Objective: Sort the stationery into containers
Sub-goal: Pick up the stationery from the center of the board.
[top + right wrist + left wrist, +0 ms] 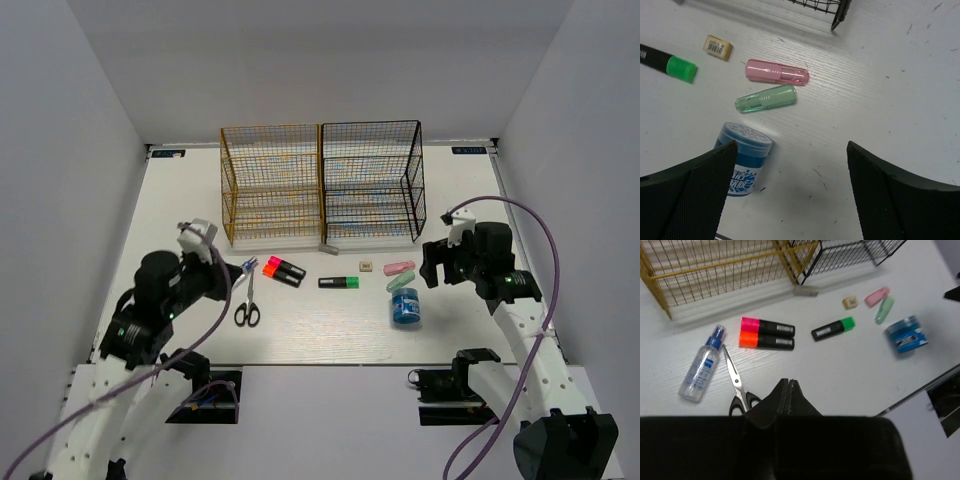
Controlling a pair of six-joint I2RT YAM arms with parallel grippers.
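The stationery lies in a row in front of the yellow rack (272, 185) and the black rack (372, 180): scissors (248, 300), pink and orange markers (285, 270), green marker (339, 283), beige cube (367, 266), pink piece (400, 268), mint piece (401, 281), blue jar (405, 307). My left gripper (788, 382) is shut and empty, hovering just left of the scissors (735, 380). My right gripper (791, 146) is open and empty above the table, with the blue jar (742, 155) by its left finger and the pink piece (776, 72) and mint piece (766, 98) ahead.
A clear spray bottle with a blue cap (701, 370) lies left of the scissors. A small grey piece (805, 290) lies at the foot of the racks where they meet. White walls enclose the table on three sides.
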